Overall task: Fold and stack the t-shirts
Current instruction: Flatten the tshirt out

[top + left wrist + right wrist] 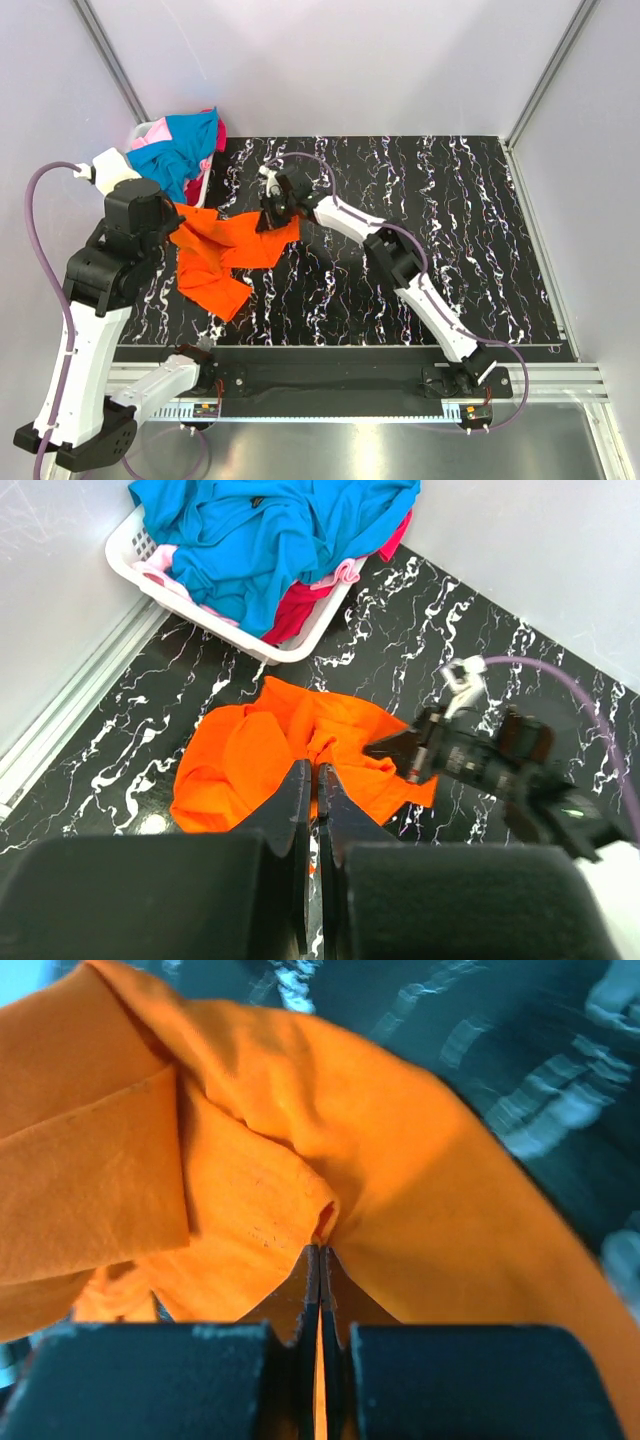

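An orange t-shirt (228, 258) hangs crumpled between my two grippers above the left part of the black marbled table. My left gripper (178, 228) is shut on its left edge, and orange cloth shows between the fingertips in the left wrist view (318, 780). My right gripper (268, 222) is shut on a pinched fold at the shirt's right corner (320, 1252). The orange t-shirt (250, 760) sags to the table below. More t-shirts, teal-blue (270, 540), pink and red, are heaped in the basket.
A white slatted basket (190, 608) stands at the table's far left corner (140, 130) against the walls. Grey walls close in the table on the left, back and right. The right arm (400, 265) stretches diagonally across the table's middle.
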You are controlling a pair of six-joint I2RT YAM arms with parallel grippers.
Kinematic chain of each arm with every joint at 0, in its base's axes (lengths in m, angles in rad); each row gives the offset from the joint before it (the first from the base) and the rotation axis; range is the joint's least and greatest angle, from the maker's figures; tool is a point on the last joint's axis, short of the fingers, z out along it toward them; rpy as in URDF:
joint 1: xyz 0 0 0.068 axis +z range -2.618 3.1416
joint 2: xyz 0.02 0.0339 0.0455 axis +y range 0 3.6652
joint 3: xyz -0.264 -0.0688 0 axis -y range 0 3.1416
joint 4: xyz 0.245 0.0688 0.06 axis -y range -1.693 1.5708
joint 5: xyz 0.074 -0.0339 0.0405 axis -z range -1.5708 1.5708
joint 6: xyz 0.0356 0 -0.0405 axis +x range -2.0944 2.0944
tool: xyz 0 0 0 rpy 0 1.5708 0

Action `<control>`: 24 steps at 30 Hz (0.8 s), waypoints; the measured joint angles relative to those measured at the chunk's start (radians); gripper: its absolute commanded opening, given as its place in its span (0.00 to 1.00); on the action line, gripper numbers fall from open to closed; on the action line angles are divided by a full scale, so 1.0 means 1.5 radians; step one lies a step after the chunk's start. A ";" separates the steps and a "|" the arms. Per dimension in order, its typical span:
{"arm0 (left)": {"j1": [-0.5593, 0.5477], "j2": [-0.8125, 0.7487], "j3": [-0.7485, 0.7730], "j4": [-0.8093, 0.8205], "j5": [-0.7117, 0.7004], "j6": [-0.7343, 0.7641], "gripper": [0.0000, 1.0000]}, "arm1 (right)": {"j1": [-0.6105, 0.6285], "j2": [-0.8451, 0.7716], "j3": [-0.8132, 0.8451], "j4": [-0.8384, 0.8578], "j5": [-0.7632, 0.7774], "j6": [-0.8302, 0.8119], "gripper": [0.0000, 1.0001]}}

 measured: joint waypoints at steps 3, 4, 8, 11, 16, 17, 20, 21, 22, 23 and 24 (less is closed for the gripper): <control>0.000 -0.001 -0.006 0.000 0.001 0.000 0.00 | 0.001 -0.079 -0.072 -0.046 0.092 -0.039 0.00; 0.000 -0.001 -0.007 0.000 0.001 0.000 0.00 | 0.001 -0.108 -0.096 -0.060 0.124 -0.051 0.00; 0.000 0.001 -0.012 0.001 0.001 0.001 0.00 | 0.001 -0.246 -0.204 -0.093 0.254 -0.083 0.00; 0.000 0.009 -0.012 0.009 0.001 0.002 0.00 | 0.001 -0.347 -0.258 -0.112 0.347 -0.100 0.00; 0.000 0.043 -0.003 0.021 0.000 0.013 0.00 | 0.000 -0.474 -0.275 -0.163 0.493 -0.124 0.00; 0.000 0.057 0.006 0.022 -0.001 0.017 0.00 | 0.000 -0.497 -0.275 -0.175 0.526 -0.128 0.00; 0.000 0.093 0.036 0.030 -0.005 0.029 0.00 | 0.000 -0.557 -0.272 -0.216 0.621 -0.143 0.00; 0.000 0.106 0.050 0.035 -0.007 0.034 0.00 | -0.001 -0.577 -0.272 -0.228 0.652 -0.149 0.00; 0.000 0.117 0.064 0.039 -0.010 0.041 0.00 | -0.001 -0.595 -0.272 -0.239 0.682 -0.154 0.00; 0.000 0.127 0.079 0.041 -0.013 0.047 0.00 | -0.002 -0.613 -0.272 -0.249 0.711 -0.160 0.00; 0.000 0.136 0.093 0.047 -0.016 0.054 0.00 | -0.003 -0.631 -0.272 -0.259 0.738 -0.165 0.00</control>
